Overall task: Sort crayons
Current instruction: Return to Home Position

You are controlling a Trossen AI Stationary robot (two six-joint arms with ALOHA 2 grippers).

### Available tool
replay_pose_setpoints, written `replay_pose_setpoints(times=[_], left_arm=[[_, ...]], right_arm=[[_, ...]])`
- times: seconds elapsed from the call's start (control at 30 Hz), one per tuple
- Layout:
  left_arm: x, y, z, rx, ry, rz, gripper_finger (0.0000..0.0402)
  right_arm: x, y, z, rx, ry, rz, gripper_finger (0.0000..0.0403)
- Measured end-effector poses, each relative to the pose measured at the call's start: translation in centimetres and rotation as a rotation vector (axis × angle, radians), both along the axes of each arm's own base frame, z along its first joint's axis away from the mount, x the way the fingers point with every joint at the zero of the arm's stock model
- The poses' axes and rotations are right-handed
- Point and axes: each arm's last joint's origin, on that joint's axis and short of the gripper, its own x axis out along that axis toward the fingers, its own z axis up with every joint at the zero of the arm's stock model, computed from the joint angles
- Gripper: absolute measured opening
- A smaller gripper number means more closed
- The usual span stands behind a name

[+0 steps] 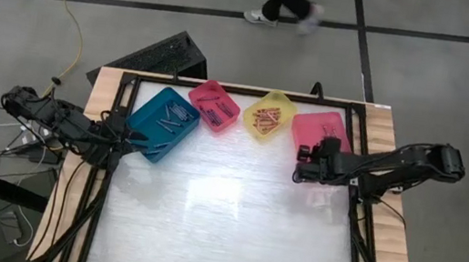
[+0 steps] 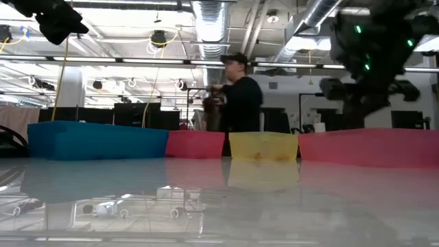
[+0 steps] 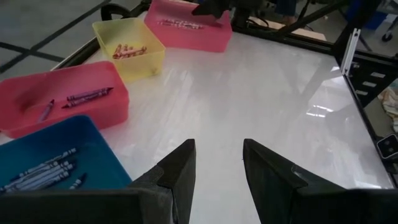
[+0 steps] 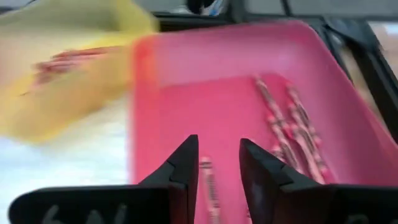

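Note:
Four bins stand along the table's far edge: a teal bin (image 1: 162, 121), a pink bin (image 1: 215, 107), a yellow bin (image 1: 269, 116) and a second pink bin (image 1: 319, 129) at the right. Each holds crayons: pale ones (image 3: 43, 174), dark ones (image 3: 87, 96), orange-red ones (image 3: 127, 51) and pink-red ones (image 4: 292, 137). My right gripper (image 4: 219, 162) hovers open over the near part of the right pink bin. One pink crayon (image 4: 208, 186) lies on the bin floor below the gap between its fingers. My left gripper (image 3: 217, 168) waits open beside the teal bin's near corner.
A black frame (image 1: 361, 213) runs around the white tabletop (image 1: 222, 221). A dark tray (image 1: 158, 54) lies off the table's far left corner. A person (image 2: 240, 96) walks past beyond the far edge. Cables hang off the left side.

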Motion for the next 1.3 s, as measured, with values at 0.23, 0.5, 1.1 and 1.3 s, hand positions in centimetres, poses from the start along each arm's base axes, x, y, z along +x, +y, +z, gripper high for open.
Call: replay_pose_setpoints(times=[0.23, 0.5, 1.1, 1.3], left_arm=[[0.0, 0.0, 0.0, -0.048, -0.006, 0.018, 0.0123], [-0.1, 0.0, -0.3, -0.058, 0.024, 0.015, 0.0123], [0.8, -0.5, 1.2, 0.158, -0.229, -0.116, 0.0123], [0.2, -0.2, -2.1, 0.126, -0.281, -0.109, 0.0123]], right_arm=[[3.4, 1.3, 4.9, -0.058, 0.064, 0.316, 0.0113], [7.1, 4.8, 11.3, -0.213, -0.030, 0.776, 0.0113], [8.3, 7.3, 15.2, -0.446, -0.117, 0.996, 0.0113], [7.5, 7.8, 15.3, -0.432, -0.122, 1.022, 0.0113]])
